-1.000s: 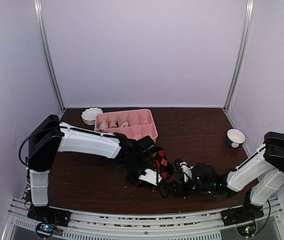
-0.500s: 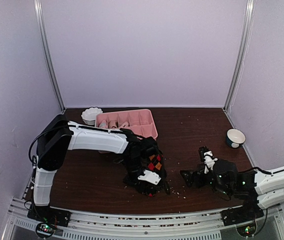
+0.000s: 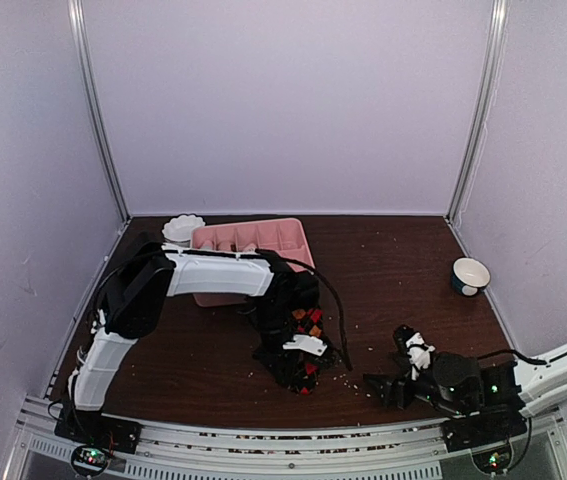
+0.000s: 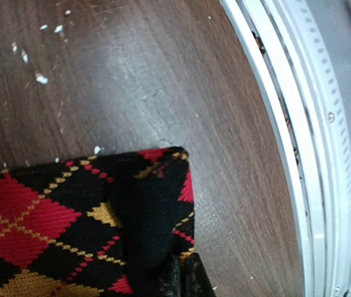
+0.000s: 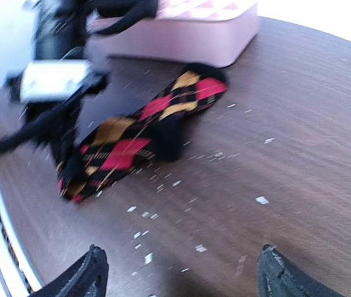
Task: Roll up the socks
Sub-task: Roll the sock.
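Left gripper (image 4: pixel 180 281): jaws closed tight, pinching a fold of the argyle sock (image 4: pixel 70 216) at its near end. Right gripper (image 5: pixel 184 275): jaws spread wide with nothing between them, low over the table (image 3: pixel 403 270), well to the right of the sock.

Sock lies on the dark wood, running from near the pink tray (image 5: pixel 187 31) toward the near rail. Its near end is under the left arm's fingers.

Handling, as judged:
- Light, limp knit with no stiffness.
- Will sag wherever unsupported.
- May slide on the smooth wood rather than curl.
- Not fragile.

Best hold looks to be an end edge, both layers pinched together so the roll starts tight. A mid-body pinch would likely just bunch it. The free far end probably wants pinning by the second gripper.
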Robot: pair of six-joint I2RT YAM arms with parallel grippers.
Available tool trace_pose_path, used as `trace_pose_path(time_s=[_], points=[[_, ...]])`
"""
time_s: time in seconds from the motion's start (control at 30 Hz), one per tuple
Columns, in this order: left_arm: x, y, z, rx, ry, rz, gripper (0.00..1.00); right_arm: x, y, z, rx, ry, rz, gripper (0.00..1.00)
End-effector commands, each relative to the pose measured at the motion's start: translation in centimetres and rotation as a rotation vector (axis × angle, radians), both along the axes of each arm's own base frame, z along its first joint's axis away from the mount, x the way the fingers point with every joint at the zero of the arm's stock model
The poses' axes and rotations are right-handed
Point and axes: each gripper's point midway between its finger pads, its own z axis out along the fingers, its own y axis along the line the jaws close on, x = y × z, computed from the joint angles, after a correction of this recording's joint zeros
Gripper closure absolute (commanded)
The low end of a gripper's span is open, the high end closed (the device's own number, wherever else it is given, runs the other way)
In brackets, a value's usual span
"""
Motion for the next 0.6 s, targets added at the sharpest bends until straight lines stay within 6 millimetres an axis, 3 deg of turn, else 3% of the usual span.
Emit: trace_pose_path(time_s=[0.0,0.13,0.23,0.33,0.57], points=[[-0.1,0.5,0.4,0.041,0.143,0.056,1.0,-2.8,3.4,0.3,-0.088,-0.096,0.194,0.2],[-0.2,0.2,0.3,0.053,0.196,0.073,1.0,-5.5,6.3,-0.6,-0.25,-0.201,0.363,0.27],[-0.3,0.2,0.0,0.067,0.217,0.078,1.0,-6.4,8.7,-1.6,-0.428,-0.282,0.45,0.33],[-0.4,0.3,-0.3,0.081,0.23,0.08,1.0,-6.5,11.9,-0.9,-0.508,-0.367,0.509,0.4],[-0.5,0.1,-0.7,0.093,0.258,0.088,1.0,-5.9,16.0,-2.4,-0.638,-0.447,0.618,0.52]])
